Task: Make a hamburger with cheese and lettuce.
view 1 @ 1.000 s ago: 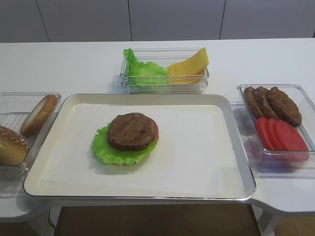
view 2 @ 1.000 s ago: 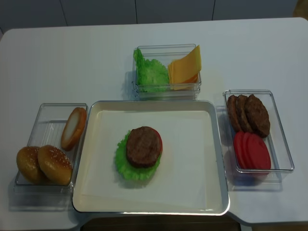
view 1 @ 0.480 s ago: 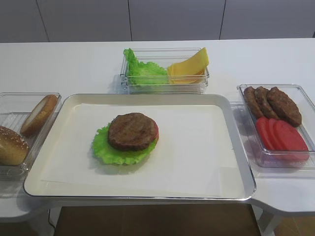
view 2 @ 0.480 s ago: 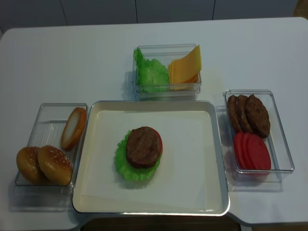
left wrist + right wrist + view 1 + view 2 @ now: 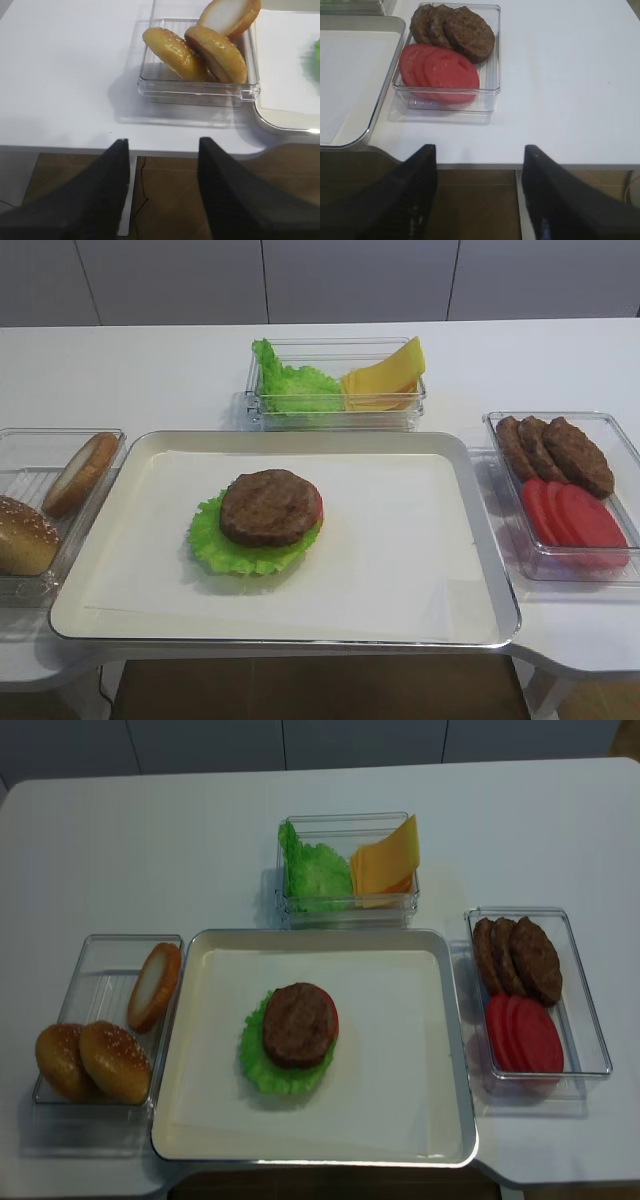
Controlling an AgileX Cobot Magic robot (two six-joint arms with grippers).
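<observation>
Layered hamburger with brown patty on top (image 5: 297,1030) sitting on steel tray (image 5: 450,1020); yellow cheese slices (image 5: 385,860) at 12 o'clock. Left gripper (image 5: 161,192) and right gripper (image 5: 480,195) both spread, empty, low off table (image 5: 150,850) edge.

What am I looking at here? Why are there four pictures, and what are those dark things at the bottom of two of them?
It is a robot with two arms building a toy hamburger. Two pictures look down at the white table from above. The other two come from cameras on the robot's wrists, so the dark shapes are its pinchers: the left gripper and the right gripper. Both are open and hold nothing.

On the silver tray sits the half-built hamburger: a brown patty on red tomato and green leaf. Clear boxes around it hold the parts: frilly green lettuce beside yellow-orange cheese slices, golden sesame buns, spare brown patties and red tomato slices.
</observation>
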